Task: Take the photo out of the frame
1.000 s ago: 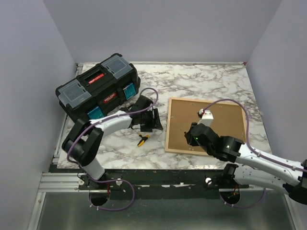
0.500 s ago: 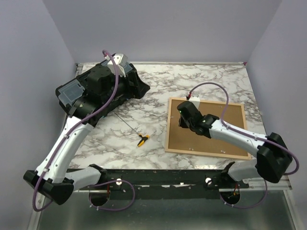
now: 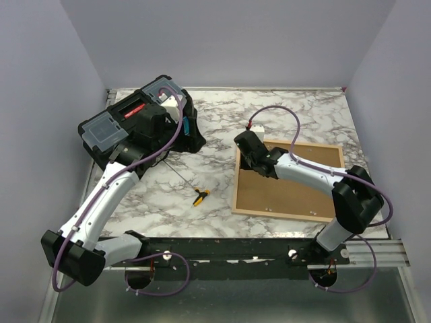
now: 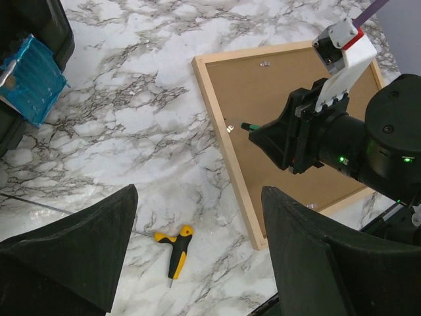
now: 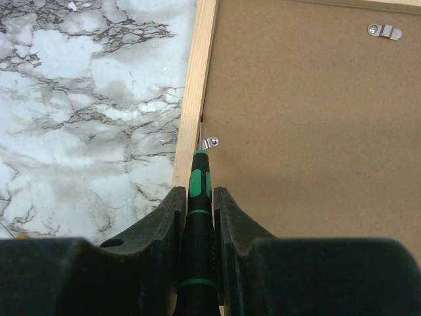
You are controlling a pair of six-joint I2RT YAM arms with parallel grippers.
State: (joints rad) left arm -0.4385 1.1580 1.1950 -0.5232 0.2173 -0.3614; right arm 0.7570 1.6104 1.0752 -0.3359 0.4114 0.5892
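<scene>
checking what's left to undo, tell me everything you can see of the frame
The frame is a thin light-wood rectangle lying flat, back up, on the marble table. A brown backing board fills it, with small metal clips near its edges. The right hand holds a green-and-black tool, tip at one clip by the left rail.

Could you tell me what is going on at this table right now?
The right gripper holds a green and black screwdriver, its tip at a small metal clip on the left edge of the frame. The frame lies face down with its brown backing board up and in place, so the photo is out of sight. The left gripper hangs open and empty above the table near the black toolbox. A yellow-handled tool lies beside the frame.
</scene>
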